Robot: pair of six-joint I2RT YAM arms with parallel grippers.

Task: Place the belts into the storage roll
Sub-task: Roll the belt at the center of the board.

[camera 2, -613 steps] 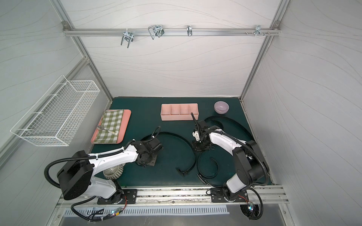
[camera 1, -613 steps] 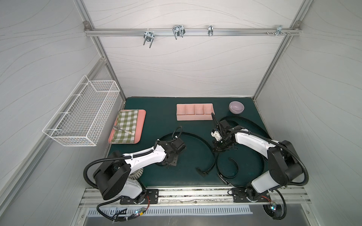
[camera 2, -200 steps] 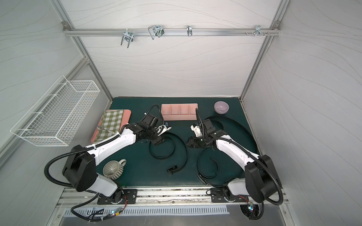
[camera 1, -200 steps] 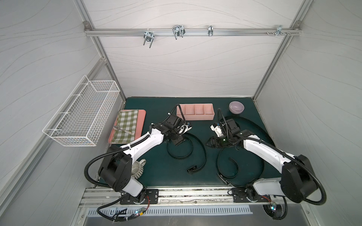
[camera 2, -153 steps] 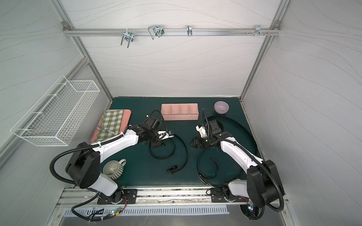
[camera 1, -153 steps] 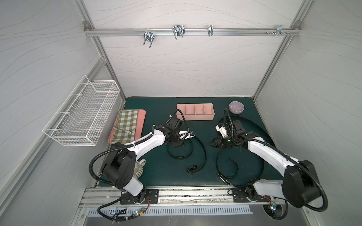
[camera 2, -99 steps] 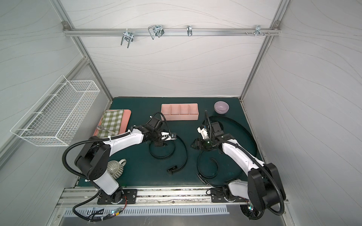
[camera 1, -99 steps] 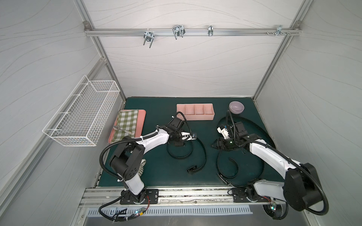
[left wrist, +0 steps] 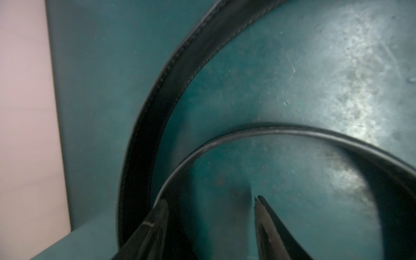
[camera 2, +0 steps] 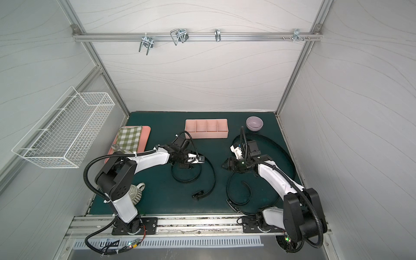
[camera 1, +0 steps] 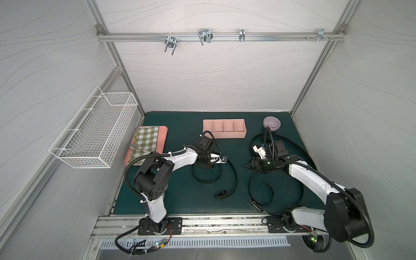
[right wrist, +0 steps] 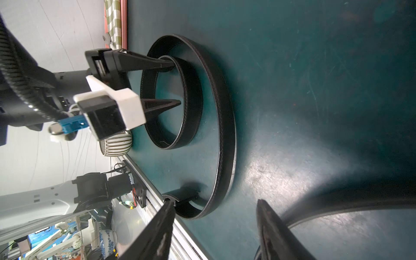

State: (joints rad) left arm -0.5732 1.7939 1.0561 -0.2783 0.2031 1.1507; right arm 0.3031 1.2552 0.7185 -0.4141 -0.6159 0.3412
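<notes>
One belt [camera 1: 206, 182] lies mid-mat as a loose coil, its tail curving to a buckle at the front. My left gripper [camera 1: 203, 166] stands open over the coil's back edge. One finger [right wrist: 157, 64] is outside the strap [right wrist: 193, 101] and the other is inside the ring. Nothing is pinched. My right gripper [camera 1: 246, 166] hangs open and empty just above the mat, pointing at the left one. A second belt [camera 1: 249, 191] curls in front of it and a third [camera 1: 292, 140] loops wide round the right arm. The pink storage roll [camera 1: 224, 135] stands at the back with its compartments empty.
A lilac bowl [camera 1: 272, 123] sits at the back right. At the left lies a flat pink tray [camera 1: 163, 139] with checked cloth, and a white wire basket [camera 1: 94, 130] hangs on the left wall. A ribbed cup [camera 2: 135, 191] stands by the left arm's base.
My left gripper has stayed over the belt's coil, straddling its strap. My right gripper has shifted slightly to the right and stays open.
</notes>
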